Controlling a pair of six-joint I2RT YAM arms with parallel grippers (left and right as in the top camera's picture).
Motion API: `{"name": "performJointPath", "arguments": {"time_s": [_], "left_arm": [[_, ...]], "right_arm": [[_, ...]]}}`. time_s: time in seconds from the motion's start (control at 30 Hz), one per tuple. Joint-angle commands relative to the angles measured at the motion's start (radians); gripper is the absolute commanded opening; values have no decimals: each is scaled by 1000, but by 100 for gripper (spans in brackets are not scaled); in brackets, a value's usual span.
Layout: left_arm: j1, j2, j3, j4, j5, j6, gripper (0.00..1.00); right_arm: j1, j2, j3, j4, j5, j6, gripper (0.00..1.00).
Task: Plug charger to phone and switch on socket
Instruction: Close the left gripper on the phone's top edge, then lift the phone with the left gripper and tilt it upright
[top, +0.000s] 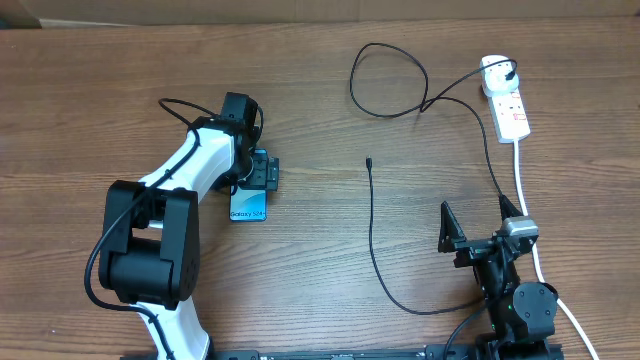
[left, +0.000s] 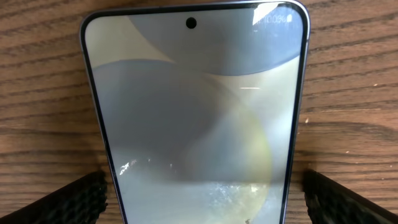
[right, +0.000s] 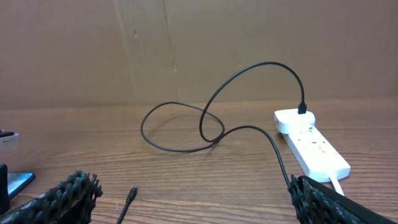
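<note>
1. Near right edge of the bench (top: 320, 310): the right gripper (right: 189, 190) hangs with jaws apart and nothing between them. The charger (top: 371, 220) cable trails past it, not gripped.
2. Left of centre: the phone (top: 249, 206) lies flat, screen up. Your left gripper (top: 258, 176) sits over its far end, jaws apart, one finger just beside each long edge, not clamped.
3. Centre: the plug tip (top: 369, 160) lies loose, well apart from the phone. Plugging in is not yet done.
4. Far right corner: the socket (top: 507, 100), with the black plug (top: 511, 70) seated. The switch is too small to read, so count it as left to do.
</note>
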Motion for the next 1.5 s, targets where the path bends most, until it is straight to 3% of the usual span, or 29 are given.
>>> {"name": "performJointPath", "arguments": {"time_s": [0.0,0.43,0.77,1.13,1.47], "left_arm": [[10,27,-6,1,-1,-27,97],[10,27,-36,9,13,-61,91],[10,27,-35,11,13,-68,62],[10,27,-35,3,17,-85,62],[10,27,3,-66,17,-297,63]], "right_arm": [[5,-9,-11,6,10,-1,100],[5,-9,-11,6,10,-1,100],[5,-9,-11,6,10,-1,100],[5,-9,-11,6,10,-1,100],[5,-9,-11,6,10,-1,100]]}}
